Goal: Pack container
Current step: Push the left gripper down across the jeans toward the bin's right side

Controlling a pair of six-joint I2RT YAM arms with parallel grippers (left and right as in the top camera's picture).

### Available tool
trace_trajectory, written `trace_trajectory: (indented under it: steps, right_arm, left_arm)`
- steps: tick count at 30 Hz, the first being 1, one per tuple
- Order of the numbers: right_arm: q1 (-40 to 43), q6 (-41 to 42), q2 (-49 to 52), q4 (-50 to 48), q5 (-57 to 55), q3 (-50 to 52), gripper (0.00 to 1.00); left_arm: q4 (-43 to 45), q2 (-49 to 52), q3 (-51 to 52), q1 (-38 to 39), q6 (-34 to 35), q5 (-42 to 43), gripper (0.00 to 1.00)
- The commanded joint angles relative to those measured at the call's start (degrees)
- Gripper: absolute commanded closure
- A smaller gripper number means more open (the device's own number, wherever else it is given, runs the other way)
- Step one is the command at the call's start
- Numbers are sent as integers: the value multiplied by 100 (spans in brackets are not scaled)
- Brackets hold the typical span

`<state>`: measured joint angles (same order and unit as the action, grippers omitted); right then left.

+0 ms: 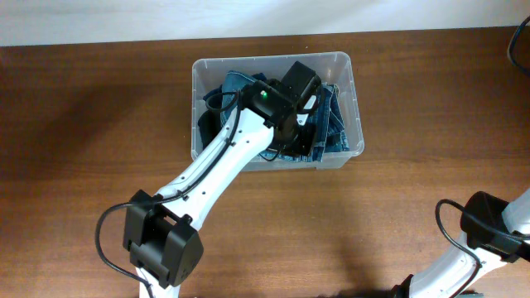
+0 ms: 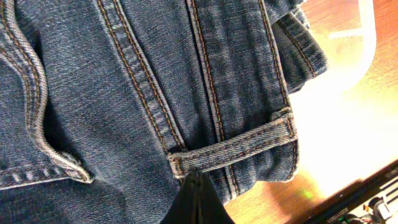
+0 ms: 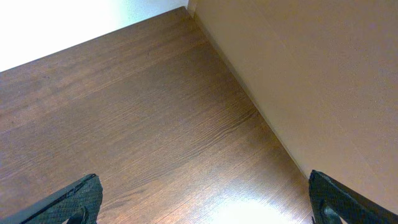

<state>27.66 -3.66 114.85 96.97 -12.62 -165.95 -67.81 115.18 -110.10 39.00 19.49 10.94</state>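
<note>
The clear plastic container (image 1: 354, 91) stands at the back middle of the table, with folded blue jeans (image 1: 330, 124) inside. My left arm reaches into it from the front left, and its wrist hides the left gripper in the overhead view. In the left wrist view the left gripper (image 2: 198, 182) is shut, its joined tips resting against a belt loop of the jeans (image 2: 124, 93). The container's wall (image 2: 368, 31) shows at the upper right there. My right gripper (image 3: 203, 182) is open over bare table, with nothing between its fingers.
The right arm (image 1: 490, 228) sits at the front right corner, far from the container. A pale wall (image 3: 311, 74) borders the table on the right in the right wrist view. Brown wooden tabletop (image 1: 99, 124) surrounds the container.
</note>
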Motion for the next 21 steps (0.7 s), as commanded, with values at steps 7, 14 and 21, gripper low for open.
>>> trace_trajectory:
  steps: [7,14,21]
  right_arm:
    - [11,11,4,33,-48,9,2]
    - [11,11,4,33,-48,9,2]
    - [11,11,4,35,-48,9,2]
  left_arm:
    - [9,13,46,24,-68,-175,99]
    - [111,382,46,24,-68,-173,99]
    - [452,855,46,22,-72,-177,99]
